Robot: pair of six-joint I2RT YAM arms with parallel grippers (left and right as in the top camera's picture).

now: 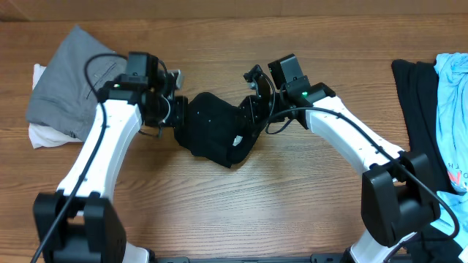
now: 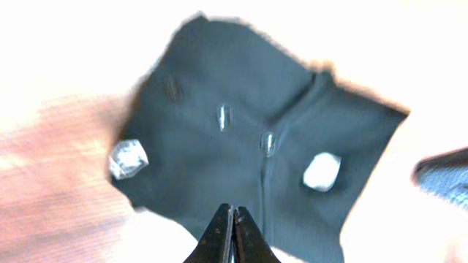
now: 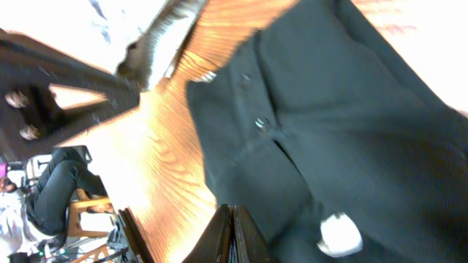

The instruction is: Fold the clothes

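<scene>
Wood-grain table (image 1: pixel 219 212) holds crumpled black garment (image 1: pixel 212 130), left hand (image 1: pixel 178 112) and right hand (image 1: pixel 248 111) shut and empty above it.

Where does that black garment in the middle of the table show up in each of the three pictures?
Overhead: black garment at mid-frame.
Left wrist: it fills the centre.
Right wrist: it covers the right half.
Shared landmark: its white patch.

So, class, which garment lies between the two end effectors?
The bunched black fabric garment mid-table; the grey fabric garment lies far left, the light-blue garment and a second black garment at the right edge.
</scene>
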